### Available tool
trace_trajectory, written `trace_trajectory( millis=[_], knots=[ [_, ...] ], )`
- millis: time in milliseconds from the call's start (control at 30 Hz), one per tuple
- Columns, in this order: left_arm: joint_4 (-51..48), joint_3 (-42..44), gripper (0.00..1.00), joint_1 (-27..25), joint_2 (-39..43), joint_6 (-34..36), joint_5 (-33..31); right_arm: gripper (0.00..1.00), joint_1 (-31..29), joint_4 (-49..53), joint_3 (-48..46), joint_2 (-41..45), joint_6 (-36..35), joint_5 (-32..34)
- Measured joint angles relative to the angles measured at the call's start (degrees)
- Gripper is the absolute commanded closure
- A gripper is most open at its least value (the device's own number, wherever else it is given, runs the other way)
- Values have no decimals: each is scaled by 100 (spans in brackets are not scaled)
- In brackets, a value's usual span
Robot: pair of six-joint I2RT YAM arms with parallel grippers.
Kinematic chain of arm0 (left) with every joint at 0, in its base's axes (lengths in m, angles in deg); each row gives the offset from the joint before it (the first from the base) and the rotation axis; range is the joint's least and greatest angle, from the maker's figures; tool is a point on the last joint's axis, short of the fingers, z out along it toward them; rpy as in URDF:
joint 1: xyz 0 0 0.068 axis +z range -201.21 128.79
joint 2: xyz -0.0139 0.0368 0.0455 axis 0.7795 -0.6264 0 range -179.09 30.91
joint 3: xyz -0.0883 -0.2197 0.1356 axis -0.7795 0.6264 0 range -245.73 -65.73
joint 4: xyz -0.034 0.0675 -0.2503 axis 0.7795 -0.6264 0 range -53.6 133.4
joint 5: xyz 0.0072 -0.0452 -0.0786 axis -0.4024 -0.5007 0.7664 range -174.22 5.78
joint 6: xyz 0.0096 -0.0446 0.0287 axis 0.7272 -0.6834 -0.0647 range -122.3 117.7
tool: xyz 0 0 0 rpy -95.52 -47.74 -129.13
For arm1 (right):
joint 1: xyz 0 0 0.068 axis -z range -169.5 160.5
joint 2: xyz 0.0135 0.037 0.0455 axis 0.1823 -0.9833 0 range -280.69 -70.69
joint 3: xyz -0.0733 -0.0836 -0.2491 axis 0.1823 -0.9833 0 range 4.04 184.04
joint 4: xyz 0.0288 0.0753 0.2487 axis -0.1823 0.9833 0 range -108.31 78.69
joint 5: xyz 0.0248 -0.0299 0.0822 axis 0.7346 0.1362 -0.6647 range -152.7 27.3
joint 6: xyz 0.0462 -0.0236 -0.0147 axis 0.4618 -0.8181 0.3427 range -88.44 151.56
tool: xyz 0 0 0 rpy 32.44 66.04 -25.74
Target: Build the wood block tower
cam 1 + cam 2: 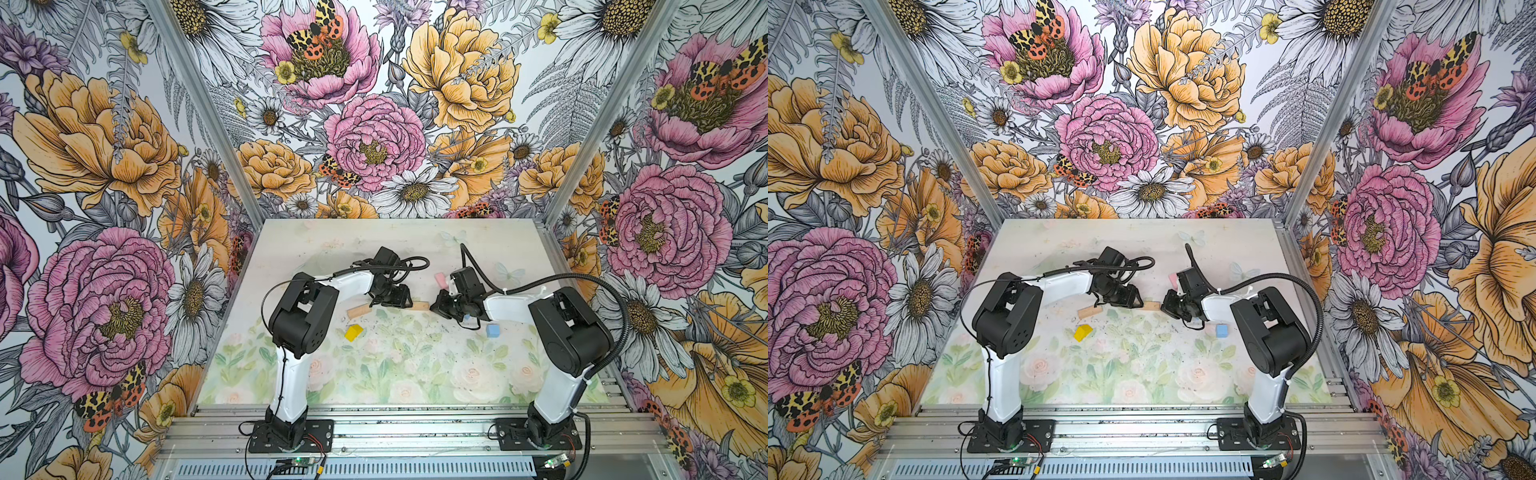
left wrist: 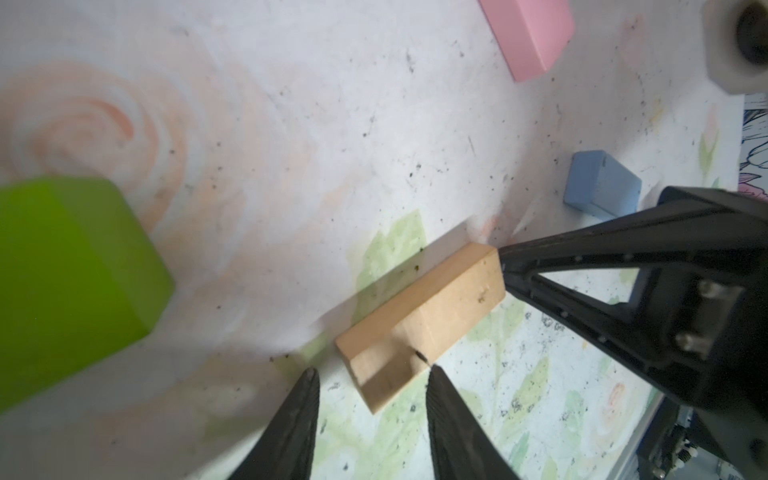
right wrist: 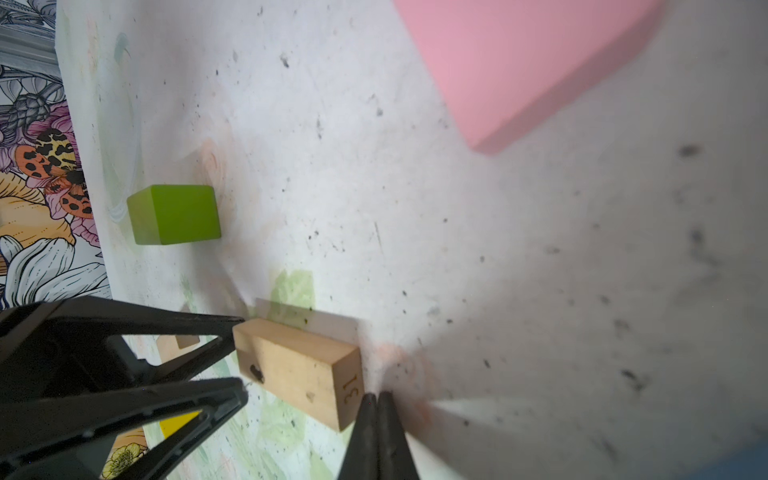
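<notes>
- Clock hours are read in a top view from the middle plank, with 12 toward the back wall.
- left plank (image 1: 360,311): flat on the table (image 1: 374,249) at 9 o'clock, alone, nothing on it.
- yellow roof piece (image 1: 353,332): about 8 o'clock, loose, near the left plank but not touching it.
- green brick (image 3: 174,214): hidden by the left arm in both top views, so no hour given. The wrist views show it alone on the table, well apart from the middle plank.
- left gripper (image 2: 372,374): jaws open, down at table level, astride one end of the middle plank. There is a gap on at least one side, so it looks unclamped.
- middle plank (image 2: 419,328): flat on the table between the two grippers, not lifted.
- right gripper (image 3: 376,397): jaws closed and empty, tip touching the plank's other end. Probably bracing or nudging it.
- pink brick (image 1: 439,280): 1 o'clock, partly behind the right gripper, loose.
- blue brick (image 2: 600,189): about 3 o'clock, mostly under the right arm, loose.
- blue cube (image 1: 493,331): about 4 o'clock, loose, well apart from the rest.
- Progress: all seven pieces lie singly and nothing is stacked, so the tower is not begun.
- Step in hand, I judge: getting hold of the middle plank for the base.
- Left to do: pair the planks, stack the bricks and cube, and put the roof piece on, likely last.
</notes>
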Motion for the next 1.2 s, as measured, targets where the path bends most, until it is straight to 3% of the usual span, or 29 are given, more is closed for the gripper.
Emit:
trace_trajectory(
  millis=[333,467,667,867,1200],
  knots=[
    [-118,249,55,101,750,2,-236,99,-2,837,116,763,-374,446],
    [-120,507,56,282,1572,2,-352,93,-155,1325,507,1132,-562,852],
    [293,1318,52,997,3178,-212,-529,77,-975,1998,1574,1099,-883,1438],
    [955,2433,51,1569,4817,-780,-1248,59,-1884,2802,3228,87,-1366,2100],
    [1180,3191,45,1659,6531,-1209,-2568,36,-2828,3886,5418,-2035,-1893,2256]
  ],
)
